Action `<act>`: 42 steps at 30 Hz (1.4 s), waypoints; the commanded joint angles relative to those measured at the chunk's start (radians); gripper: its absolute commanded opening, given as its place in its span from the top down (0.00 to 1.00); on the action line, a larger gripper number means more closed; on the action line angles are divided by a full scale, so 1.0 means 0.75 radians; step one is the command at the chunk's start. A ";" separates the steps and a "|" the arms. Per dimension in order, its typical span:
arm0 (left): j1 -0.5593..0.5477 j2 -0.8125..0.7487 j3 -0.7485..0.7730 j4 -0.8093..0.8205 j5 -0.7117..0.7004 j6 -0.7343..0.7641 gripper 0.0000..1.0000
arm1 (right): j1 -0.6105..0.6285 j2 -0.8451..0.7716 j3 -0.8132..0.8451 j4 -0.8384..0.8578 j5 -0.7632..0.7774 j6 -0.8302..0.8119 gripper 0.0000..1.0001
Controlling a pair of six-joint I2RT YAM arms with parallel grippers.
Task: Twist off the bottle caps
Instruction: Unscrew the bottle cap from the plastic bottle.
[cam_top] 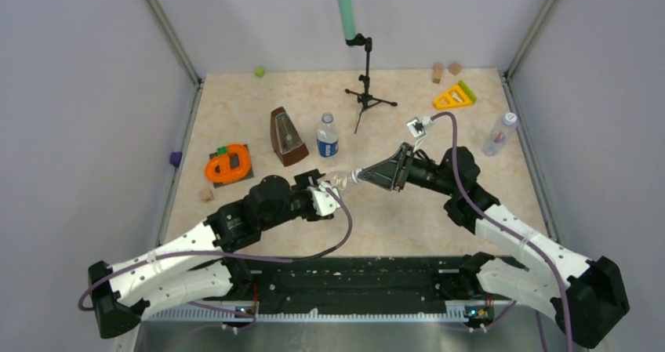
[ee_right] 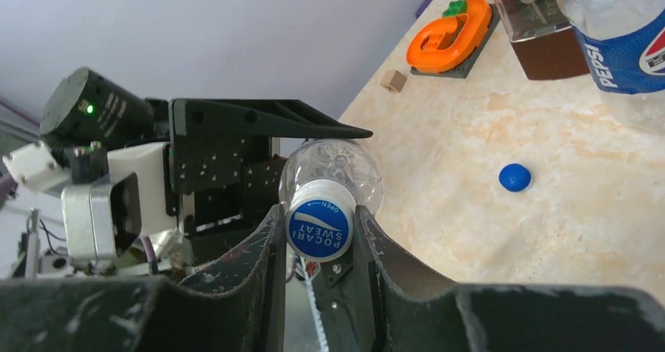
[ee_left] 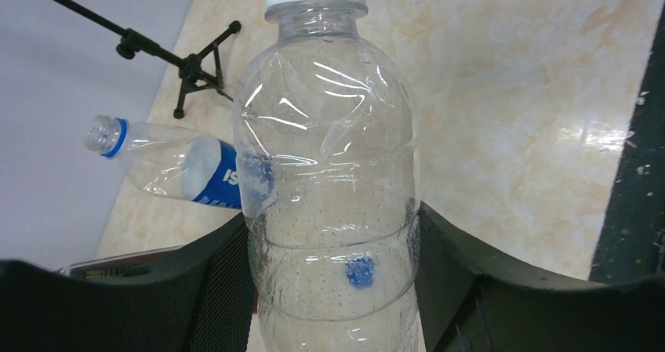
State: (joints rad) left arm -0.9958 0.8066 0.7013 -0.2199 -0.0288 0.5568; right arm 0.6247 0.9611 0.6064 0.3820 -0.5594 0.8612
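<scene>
My left gripper [ee_left: 333,277] is shut on the lower body of a plain clear bottle [ee_left: 329,179], held tipped over above the table [cam_top: 333,181]. The bottle's white cap [ee_right: 319,228] has a blue printed top. My right gripper [ee_right: 317,238] is shut on this cap, one finger on each side [cam_top: 357,176]. A blue-labelled bottle [cam_top: 327,136] stands upright behind them, its neck open [ee_left: 100,132]. A loose dark blue cap [ee_right: 514,177] lies on the table. A bluish bottle [cam_top: 499,135] with a white cap stands at the right edge.
A brown metronome [cam_top: 287,136] and an orange toy [cam_top: 228,165] stand to the left of the labelled bottle. A microphone tripod [cam_top: 365,93] is behind it. A yellow triangle [cam_top: 454,96] and small wooden blocks [cam_top: 437,72] lie at the back right.
</scene>
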 commanded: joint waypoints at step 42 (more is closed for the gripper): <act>0.319 -0.077 0.071 0.046 0.530 -0.193 1.00 | 0.010 -0.127 0.080 -0.115 -0.035 -0.303 0.38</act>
State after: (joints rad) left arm -0.7601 0.7868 0.7620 -0.2634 0.4458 0.3622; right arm 0.6262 0.8547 0.6247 0.2466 -0.6285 0.5484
